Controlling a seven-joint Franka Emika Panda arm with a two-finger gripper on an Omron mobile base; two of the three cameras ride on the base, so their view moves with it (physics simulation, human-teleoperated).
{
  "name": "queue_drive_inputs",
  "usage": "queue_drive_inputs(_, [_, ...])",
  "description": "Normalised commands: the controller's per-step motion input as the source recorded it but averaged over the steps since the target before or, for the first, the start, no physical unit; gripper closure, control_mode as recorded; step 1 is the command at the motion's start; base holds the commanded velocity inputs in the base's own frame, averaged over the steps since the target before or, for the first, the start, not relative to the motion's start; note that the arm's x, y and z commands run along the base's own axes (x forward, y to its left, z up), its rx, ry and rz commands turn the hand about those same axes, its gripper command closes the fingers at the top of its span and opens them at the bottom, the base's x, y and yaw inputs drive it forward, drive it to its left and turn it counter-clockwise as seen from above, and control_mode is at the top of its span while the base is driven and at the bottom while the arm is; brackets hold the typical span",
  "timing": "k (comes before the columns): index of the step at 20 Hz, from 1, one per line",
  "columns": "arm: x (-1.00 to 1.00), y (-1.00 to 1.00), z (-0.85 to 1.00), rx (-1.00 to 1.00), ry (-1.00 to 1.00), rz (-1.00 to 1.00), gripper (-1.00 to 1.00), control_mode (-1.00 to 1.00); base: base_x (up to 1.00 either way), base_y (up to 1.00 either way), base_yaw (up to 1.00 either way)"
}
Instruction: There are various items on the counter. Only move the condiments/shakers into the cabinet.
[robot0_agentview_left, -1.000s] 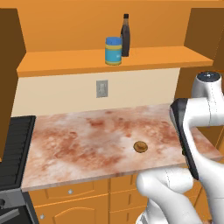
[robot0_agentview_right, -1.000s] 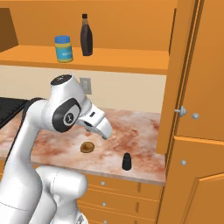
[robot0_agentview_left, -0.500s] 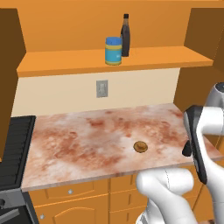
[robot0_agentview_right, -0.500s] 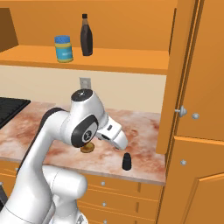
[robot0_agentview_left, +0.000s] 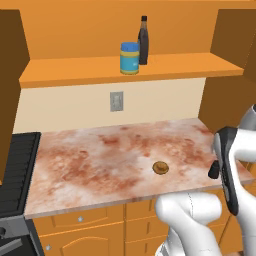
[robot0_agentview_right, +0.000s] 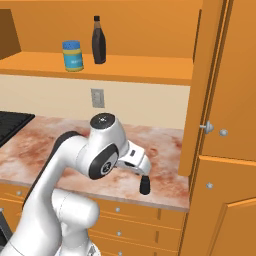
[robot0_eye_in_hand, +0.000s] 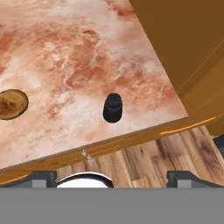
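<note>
While the gripper (robot0_eye_in_hand: 112, 177) hangs with fingers spread wide above the tiny black shaker (robot0_eye_in_hand: 113, 107), upright near the counter (robot0_eye_in_hand: 65, 57) front edge, it looks light, rigid, tippy — best pinched square across its middle.

A cream wall (robot0_agentview_left: 160, 100) runs behind the worktop, with a grey wall outlet (robot0_agentview_left: 116, 101) set in its middle. A black stove (robot0_agentview_left: 15, 170) sits at the left end. Orange drawers (robot0_agentview_left: 75, 220) with small silver knobs line the front below. At the right stands a tall orange cupboard (robot0_agentview_right: 227, 100) with knobbed doors. The floor (robot0_eye_in_hand: 144, 162) is brown wood planks. Light is even and soft.
</note>
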Motion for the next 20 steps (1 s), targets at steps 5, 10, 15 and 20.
queue_drive_inputs(5, [0.0, -0.03, -0.15, 0.0, 0.09, 0.22, -1.0, -1.0, 0.0, 0.0, 0.0])
queue_drive_inputs(10, [0.08, 0.0, -0.13, 0.0, 0.0, 0.06, -1.0, -1.0, 0.0, 0.0, 0.0])
queue_drive_inputs(15, [0.27, -0.07, -0.2, -0.01, 0.0, 0.0, -1.0, -1.0, 0.0, 0.0, 0.0])
queue_drive_inputs(20, [0.33, -0.16, -0.23, 0.0, 0.0, 0.0, -1.0, -1.0, 0.0, 0.0, 0.0])
